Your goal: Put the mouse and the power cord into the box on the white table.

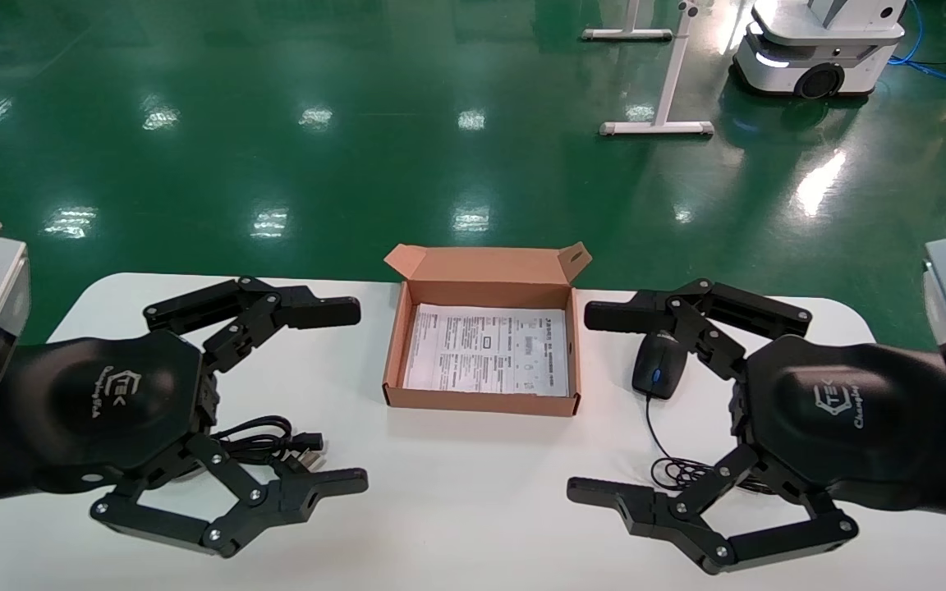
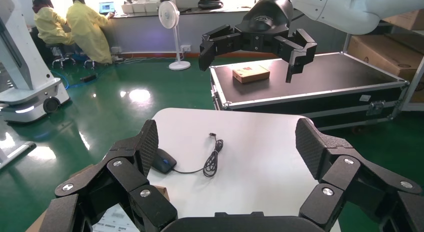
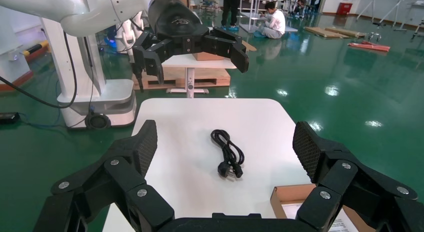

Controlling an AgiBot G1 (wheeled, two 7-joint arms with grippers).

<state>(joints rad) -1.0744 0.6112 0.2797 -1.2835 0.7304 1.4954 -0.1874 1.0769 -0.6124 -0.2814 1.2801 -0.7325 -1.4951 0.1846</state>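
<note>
mouse (image 1: pixel 658 366) beneath the right gripper (image 1: pixel 596 402), power cord (image 1: pixel 264 439) beneath the left gripper (image 1: pixel 354 398); both spread wide, box (image 1: pixel 483 400) empty, nothing packed yet.

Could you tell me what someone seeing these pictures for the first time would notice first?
Two big black grippers fill the foreground, the left gripper and the right gripper, both open above the white table. Between them the box sits open, a white printed sheet on its bottom. The mouse lies beside the box under the right gripper, and the power cord lies bundled under the left one.
</note>
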